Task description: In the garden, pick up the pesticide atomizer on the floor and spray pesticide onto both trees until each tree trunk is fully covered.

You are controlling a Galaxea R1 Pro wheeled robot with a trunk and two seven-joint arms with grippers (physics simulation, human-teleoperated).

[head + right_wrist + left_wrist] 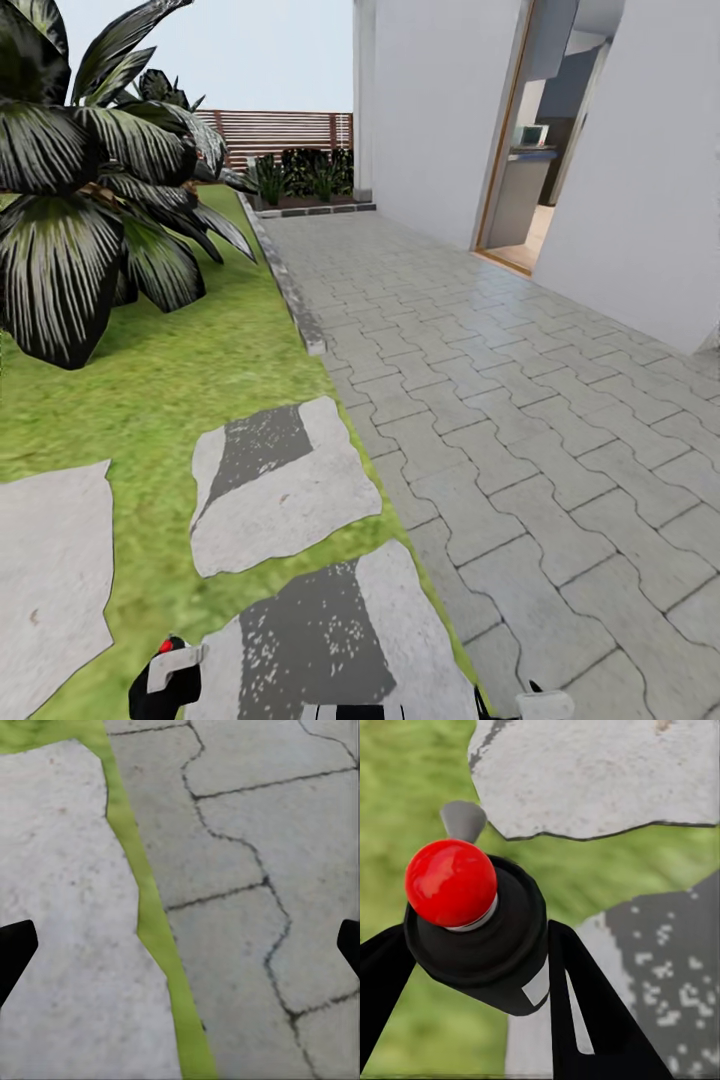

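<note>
My left gripper [165, 680] sits low at the head view's bottom left, shut on the pesticide atomizer [472, 937]. The atomizer is a black body with a round red cap [450, 881] and a small grey nozzle [463, 820]. In the left wrist view my black fingers [585, 1012] hug both its sides above grass and a stepping stone [600, 772]. My right gripper [180, 945] is open over the paving's edge, nothing between its tips. The tall trees and their trunks are out of view. Dark patches with pale specks [675, 982] mark the stones; whether they are pesticide I cannot tell.
A short dark-leaved palm [90, 180] stands on the lawn [150, 380] at left. Grey paving [520, 420] runs ahead on the right, beside a white house wall [430, 110] with an open doorway [530, 180]. A slatted brown fence [280, 130] and low shrubs close the far end.
</note>
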